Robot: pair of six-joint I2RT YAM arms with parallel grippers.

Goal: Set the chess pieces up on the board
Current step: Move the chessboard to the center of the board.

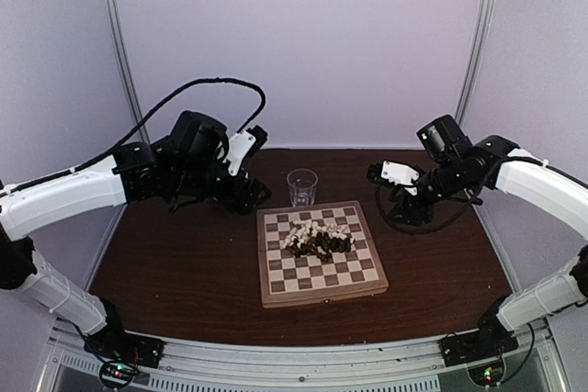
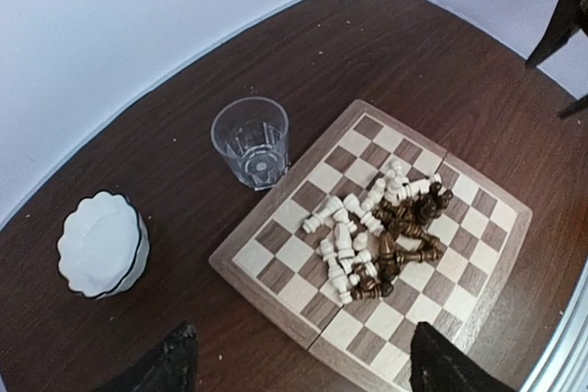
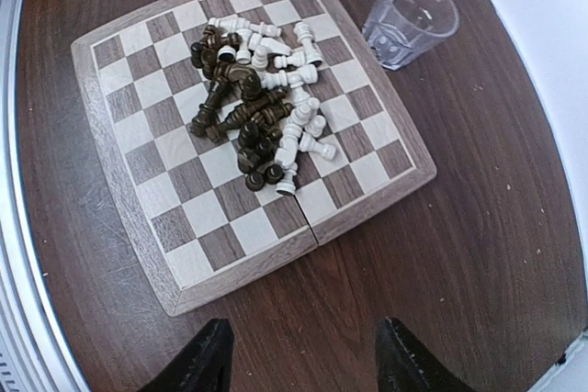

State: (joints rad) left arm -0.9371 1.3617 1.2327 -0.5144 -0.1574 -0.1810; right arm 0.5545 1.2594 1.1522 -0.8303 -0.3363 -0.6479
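Observation:
The board (image 1: 308,280) lies in the middle of the dark table, a light-wood checkered square. The chess pieces (image 1: 319,239) lie toppled in one heap near its centre, the cream ones (image 2: 342,243) and the dark ones (image 3: 228,89) tangled together. My left gripper (image 1: 253,195) hangs above the table off the board's far left corner. In the left wrist view, the left gripper (image 2: 303,341) stands open and holds nothing. My right gripper (image 1: 401,211) hovers off the board's far right side. The right gripper (image 3: 305,332) has its fingers apart over bare table, with nothing between them.
A clear drinking glass (image 1: 301,186) stands just beyond the board's far edge, and it also appears in the left wrist view as the glass (image 2: 251,142). A white scalloped bowl (image 2: 101,243) sits on the table to the left of the glass. White walls close the back and sides.

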